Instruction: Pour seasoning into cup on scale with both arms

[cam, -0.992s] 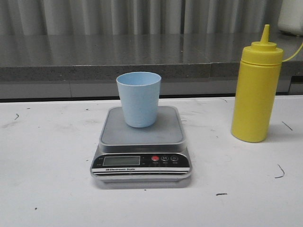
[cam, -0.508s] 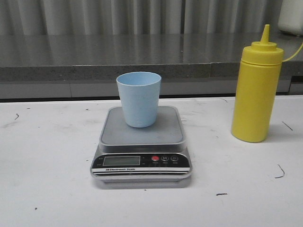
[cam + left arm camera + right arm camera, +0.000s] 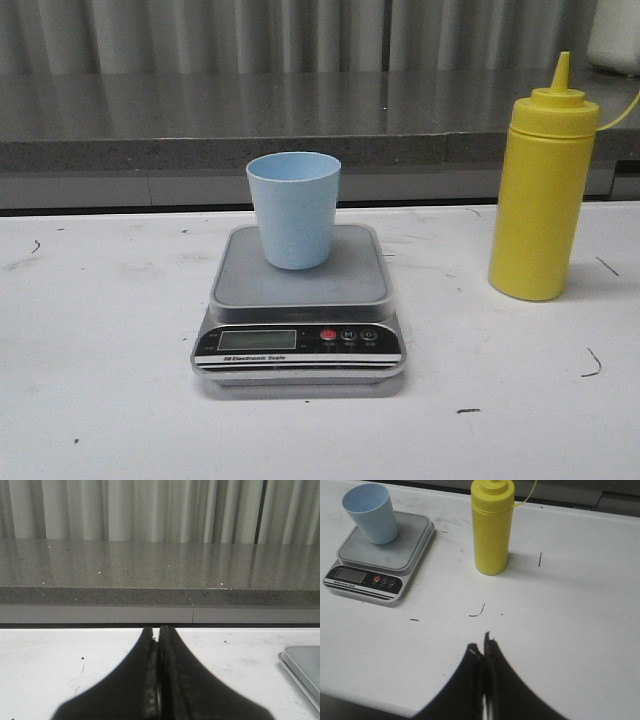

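Observation:
The light blue cup (image 3: 293,208) stands upright on the steel platform of the silver-grey scale (image 3: 300,300) at the table's middle. The yellow seasoning bottle (image 3: 541,185) stands upright on the table to the right of the scale, nozzle up. In the right wrist view the cup (image 3: 372,513), the scale (image 3: 380,562) and the seasoning bottle (image 3: 492,527) all lie well ahead of my right gripper (image 3: 482,645), which is shut and empty. My left gripper (image 3: 156,630) is shut with nothing in it, well above the white table, with a corner of the scale (image 3: 302,667) off to one side.
A grey stone ledge (image 3: 200,130) runs along the back of the white table (image 3: 100,400), with a pleated curtain behind it. A white object (image 3: 615,35) sits on the ledge at the far right. Small dark marks dot the tabletop.

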Controlling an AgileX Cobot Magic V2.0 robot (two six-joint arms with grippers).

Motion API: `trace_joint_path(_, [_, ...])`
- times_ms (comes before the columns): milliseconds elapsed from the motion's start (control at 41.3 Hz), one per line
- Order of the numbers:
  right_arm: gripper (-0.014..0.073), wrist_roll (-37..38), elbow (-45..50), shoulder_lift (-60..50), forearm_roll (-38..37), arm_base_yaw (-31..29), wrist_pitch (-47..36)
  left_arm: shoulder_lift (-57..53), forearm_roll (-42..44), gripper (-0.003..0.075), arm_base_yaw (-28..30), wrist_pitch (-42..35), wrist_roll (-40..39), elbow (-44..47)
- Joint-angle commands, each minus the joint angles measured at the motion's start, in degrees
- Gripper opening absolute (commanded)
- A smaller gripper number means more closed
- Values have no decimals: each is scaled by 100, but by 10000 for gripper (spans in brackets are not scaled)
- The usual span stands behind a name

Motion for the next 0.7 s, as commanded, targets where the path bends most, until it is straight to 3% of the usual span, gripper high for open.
trace_joint_path(0, [-68, 2, -151, 65, -39, -19, -415, -103, 4, -20, -48, -501, -35, 131])
trace_joint_path(605, [-68, -4, -151, 64, -81, -19, -422, -103, 4, -20, -48, -501, -35, 131])
trace_joint_path(677, [-68, -4, 22, -34, -246, -25, -724, -103, 4, -20, -48, -501, -35, 131])
